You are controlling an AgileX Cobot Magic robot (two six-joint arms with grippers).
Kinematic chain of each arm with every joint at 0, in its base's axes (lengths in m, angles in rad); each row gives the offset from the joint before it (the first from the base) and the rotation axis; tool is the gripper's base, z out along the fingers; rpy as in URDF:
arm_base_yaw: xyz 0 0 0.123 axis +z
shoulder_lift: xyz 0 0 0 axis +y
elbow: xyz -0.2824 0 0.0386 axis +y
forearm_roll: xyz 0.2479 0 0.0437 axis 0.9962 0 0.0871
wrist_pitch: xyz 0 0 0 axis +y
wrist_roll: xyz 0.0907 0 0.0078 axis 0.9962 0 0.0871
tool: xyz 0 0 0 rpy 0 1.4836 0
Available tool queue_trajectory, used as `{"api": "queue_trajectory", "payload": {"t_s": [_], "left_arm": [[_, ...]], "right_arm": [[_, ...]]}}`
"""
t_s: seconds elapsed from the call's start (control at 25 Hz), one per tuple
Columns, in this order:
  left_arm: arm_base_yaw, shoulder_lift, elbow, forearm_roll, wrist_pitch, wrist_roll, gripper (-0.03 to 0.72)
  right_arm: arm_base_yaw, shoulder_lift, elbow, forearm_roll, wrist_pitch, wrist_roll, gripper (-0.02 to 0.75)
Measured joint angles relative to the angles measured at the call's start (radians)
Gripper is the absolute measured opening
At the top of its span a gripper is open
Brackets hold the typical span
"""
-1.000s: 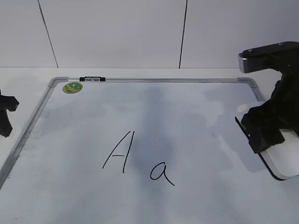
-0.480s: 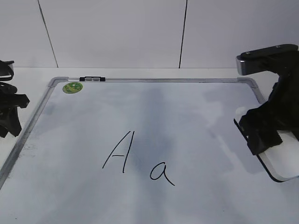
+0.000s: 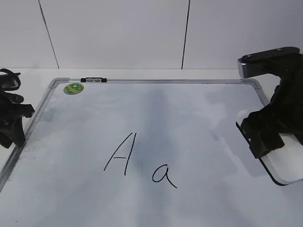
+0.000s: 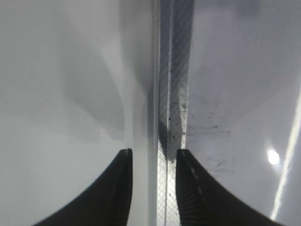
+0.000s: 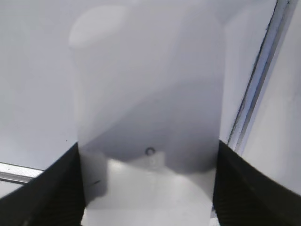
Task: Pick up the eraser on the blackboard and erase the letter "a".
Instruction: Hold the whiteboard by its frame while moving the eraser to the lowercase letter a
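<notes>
The blackboard (image 3: 189, 113) lies flat and takes up most of the exterior view. The small letter "a" (image 3: 164, 176) is written near its front middle. The eraser (image 3: 289, 163) is held above the board's right edge, and it fills the right wrist view (image 5: 148, 94). My right gripper (image 3: 267, 135) sits over it, and its fingers (image 5: 148, 146) press against both long sides. My left gripper (image 3: 12, 125) is at the board's left edge. It is open and empty, and its fingers (image 4: 154, 153) straddle the grey frame (image 4: 171, 94).
A taller capital "A" (image 3: 120, 153) stands just left of the small "a". A round green sticker (image 3: 73, 88) and a black clip (image 3: 93, 80) are at the board's far left corner. A white tiled wall rises behind the table.
My left gripper has moved right into view, up to the board's left frame. My right gripper has shifted slightly left, carrying the eraser.
</notes>
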Motion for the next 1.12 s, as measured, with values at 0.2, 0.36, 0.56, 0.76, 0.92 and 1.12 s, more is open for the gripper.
{"api": "queue_trajectory", "payload": {"t_s": [0.2, 0.36, 0.56, 0.76, 0.92, 1.12], "left_arm": [[0.003, 0.027, -0.008, -0.006, 0.002, 0.000, 0.235], [0.002, 0.027, -0.008, -0.007, 0.002, 0.000, 0.233], [0.002, 0.027, -0.008, -0.019, 0.004, 0.000, 0.052], [0.002, 0.027, -0.009, -0.018, 0.006, 0.002, 0.016], [0.002, 0.027, -0.009, -0.018, 0.006, 0.002, 0.016], [0.002, 0.027, -0.009, -0.018, 0.006, 0.003, 0.016]], "right_arm": [[0.000, 0.000, 0.000, 0.000, 0.000, 0.000, 0.559], [0.000, 0.000, 0.000, 0.001, 0.000, 0.000, 0.559], [0.000, 0.000, 0.000, 0.001, 0.000, 0.000, 0.559], [0.000, 0.000, 0.000, 0.002, 0.000, 0.000, 0.559], [0.000, 0.008, -0.003, 0.002, 0.000, -0.015, 0.559], [0.016, 0.091, -0.069, 0.000, 0.035, -0.027, 0.559]]}}
